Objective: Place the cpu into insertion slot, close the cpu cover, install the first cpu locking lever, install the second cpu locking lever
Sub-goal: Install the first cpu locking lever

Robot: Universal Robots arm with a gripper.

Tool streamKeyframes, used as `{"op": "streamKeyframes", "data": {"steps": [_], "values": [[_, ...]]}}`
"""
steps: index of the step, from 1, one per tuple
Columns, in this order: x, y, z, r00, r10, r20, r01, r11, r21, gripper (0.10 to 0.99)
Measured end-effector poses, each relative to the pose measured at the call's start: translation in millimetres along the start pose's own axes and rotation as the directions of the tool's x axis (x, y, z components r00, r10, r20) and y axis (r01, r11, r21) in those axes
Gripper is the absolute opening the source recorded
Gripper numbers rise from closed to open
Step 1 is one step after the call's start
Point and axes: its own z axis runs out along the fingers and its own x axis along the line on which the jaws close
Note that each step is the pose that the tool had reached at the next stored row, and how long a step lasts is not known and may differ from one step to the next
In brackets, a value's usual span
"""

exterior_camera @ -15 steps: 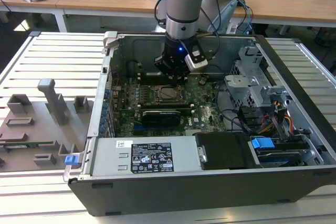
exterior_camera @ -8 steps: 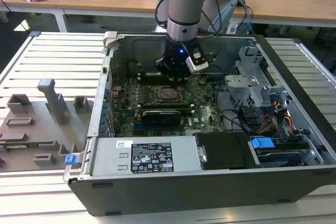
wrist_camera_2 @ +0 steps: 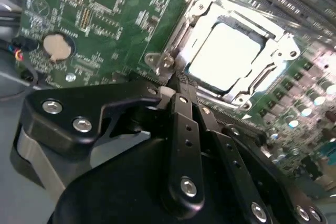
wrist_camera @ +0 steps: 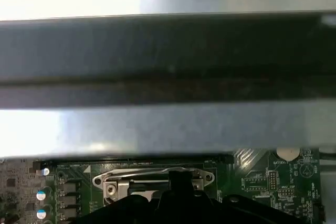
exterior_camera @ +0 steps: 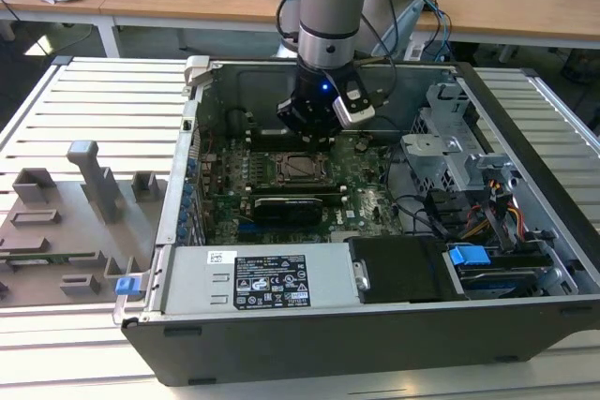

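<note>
The cpu [wrist_camera_2: 226, 51] lies flat in the insertion slot [wrist_camera_2: 239, 98], its pale silver top showing. The cpu cover [wrist_camera_2: 202, 9], a silver frame, lies down around it. My gripper [wrist_camera_2: 178, 85] hangs just beside one corner of the socket, its black fingers [wrist_camera_2: 185, 129] pressed together with nothing visible between them. In the exterior view the gripper [exterior_camera: 314, 138] stands low inside the open computer case, right behind the cpu [exterior_camera: 302, 167] on the green board [exterior_camera: 366, 203]. The first wrist view has the cover [wrist_camera: 152, 178] under the gripper [wrist_camera: 178, 182].
A grey power supply [exterior_camera: 253, 288] and a black drive [exterior_camera: 398, 269] fill the case front. A metal drive cage [exterior_camera: 450, 152] and cables [exterior_camera: 487, 213] sit at the exterior view's right. A long black module [exterior_camera: 295, 205] lies before the socket. A coin battery [wrist_camera_2: 56, 46] sits nearby.
</note>
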Motion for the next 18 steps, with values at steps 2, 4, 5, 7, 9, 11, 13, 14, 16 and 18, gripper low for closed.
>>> {"op": "streamKeyframes", "data": {"steps": [2, 4, 5, 7, 9, 11, 13, 14, 16, 18], "values": [[1.3, -10.2, -0.4, 1.0, 0.0, 0.0002, 0.0, 1.0, 0.001, 0.106], [2.3, -16.2, -0.7, 1.0, 0.0, 0.0002, 0.0, 1.0, 0.006, 0.106], [2.8, -19.9, -0.8, 1.0, 0.0, 0.0004, 0.0, 0.9999, 0.011, 0.106], [3.4, -24.3, -0.9, 1.0, 0.0, 0.0009, 0.0, 0.9998, 0.022, 0.106], [3.4, -24.9, -1.1, 1.0, 0.0, 0.0009, 0.0, 0.9997, 0.025, 0.106], [3.3, -24.7, -7.9, 1.0, 0.0, 0.001, 0.0, 0.9996, 0.03, 0.106], [3.3, -24.6, -11.9, 1.0, 0.0, 0.0011, 0.0, 0.9995, 0.032, 0.106], [3.3, -24.5, -13.7, 1.0, 0.0, 0.0011, 0.0, 0.9994, 0.034, 0.106], [3.3, -24.3, -18.6, 1.0, 0.0, 0.0013, 0.0, 0.9993, 0.038, 0.106], [3.3, -24.1, -22.3, 1.0, 0.0, 0.0014, 0.0, 0.9992, 0.041, 0.106]]}}
